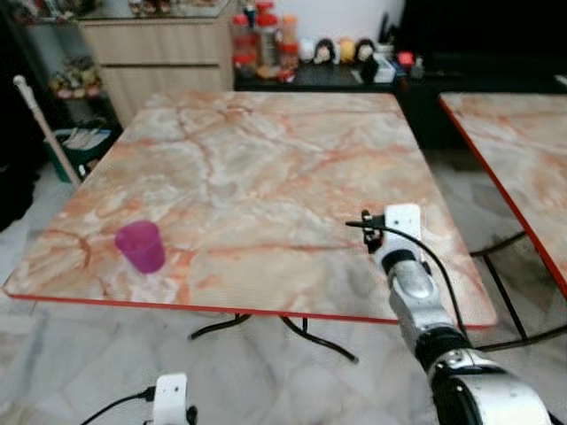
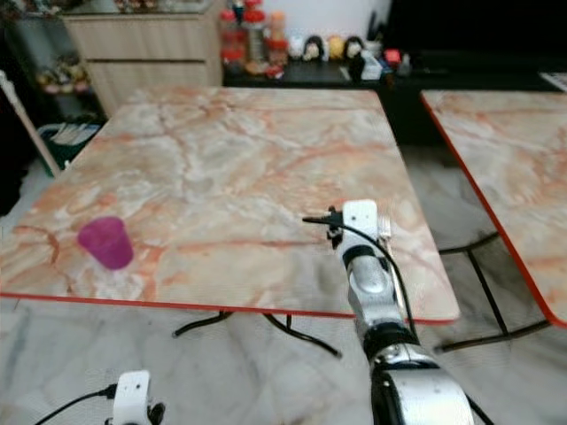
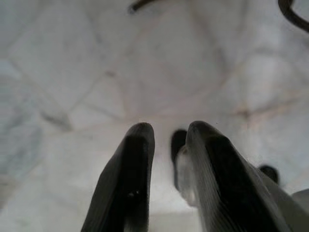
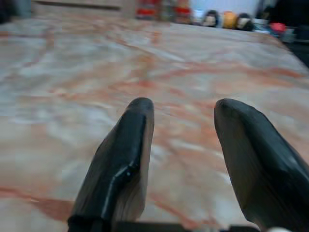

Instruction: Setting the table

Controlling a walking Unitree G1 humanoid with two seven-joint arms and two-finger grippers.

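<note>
cup (image 1: 141, 246) on table (image 1: 266, 168), well left of right gripper (image 4: 183, 121); second table (image 1: 523, 150) to its right.

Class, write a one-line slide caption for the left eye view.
Right gripper open above the marble table; a purple cup stands near its left corner.

Purple cup (image 1: 141, 245) stands upright (seemingly empty) near table's (image 1: 266, 168) front-left corner.

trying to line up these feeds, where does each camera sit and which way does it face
Left eye: on the head, looking forward and down at the table and cup; right arm shows.
Right eye: same head, same scene, shifted sideways.
Left wrist: looks down along the left gripper at the floor.
Right wrist: looks along the right gripper, open, across the tabletop.
Shared: the right wrist and both eyes see the table and far shelf clutter.
</note>
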